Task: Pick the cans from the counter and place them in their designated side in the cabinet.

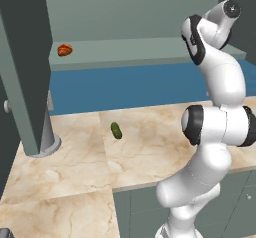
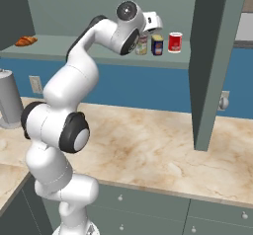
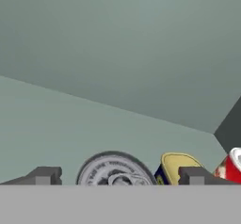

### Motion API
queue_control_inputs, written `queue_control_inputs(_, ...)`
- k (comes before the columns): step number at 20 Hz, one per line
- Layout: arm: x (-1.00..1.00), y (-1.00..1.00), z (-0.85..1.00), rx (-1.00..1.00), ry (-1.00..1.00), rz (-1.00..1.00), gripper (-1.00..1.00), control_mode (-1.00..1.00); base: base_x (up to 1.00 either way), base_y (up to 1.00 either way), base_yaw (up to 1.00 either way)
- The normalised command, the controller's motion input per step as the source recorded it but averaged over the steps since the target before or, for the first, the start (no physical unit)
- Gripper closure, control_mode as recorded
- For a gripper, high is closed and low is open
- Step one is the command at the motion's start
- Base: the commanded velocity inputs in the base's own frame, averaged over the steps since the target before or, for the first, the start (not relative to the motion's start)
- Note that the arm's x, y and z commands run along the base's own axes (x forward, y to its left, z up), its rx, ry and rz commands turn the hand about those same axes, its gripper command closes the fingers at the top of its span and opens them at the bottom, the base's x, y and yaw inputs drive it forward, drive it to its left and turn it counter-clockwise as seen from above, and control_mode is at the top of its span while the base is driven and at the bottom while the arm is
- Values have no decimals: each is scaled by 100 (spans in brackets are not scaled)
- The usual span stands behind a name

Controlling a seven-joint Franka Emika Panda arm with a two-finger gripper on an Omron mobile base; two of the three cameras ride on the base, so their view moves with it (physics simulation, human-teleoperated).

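The silver can (image 2: 142,45) with the green-and-red label is standing upright on the cabinet shelf (image 2: 94,56), just beside the yellow-topped can (image 2: 157,45) with the dark blue label, which in turn is sitting next to the red can (image 2: 175,42) at the same end of the shelf; that grouping is putting both task cans on the side the red can marks, well apart from the croissant (image 2: 25,41) lying at the far end. In the hand view the gripper (image 3: 121,176) is hanging over the silver can's ring-pull lid (image 3: 115,171), its jaws spread to either side of the can, so by my reading the can is probably standing released rather than being pinched. No lettering on any label is sharp enough to read. Below, the marble counter (image 1: 150,142) is carrying only the green pickle (image 1: 116,130) and a grey appliance (image 1: 46,137), which suggests the placing is nearly finished. An open cabinet door (image 2: 210,66) is hanging down beside the cans.
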Motion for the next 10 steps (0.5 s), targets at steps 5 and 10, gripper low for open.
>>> queue_control_inputs(5, -9, 5, 11, 0, -7, 3, -100, -100, 0, 0, 0)
queue_control_inputs(10, -51, 29, 0, -2, -8, 2, -100, -100, 0, 0, 0)
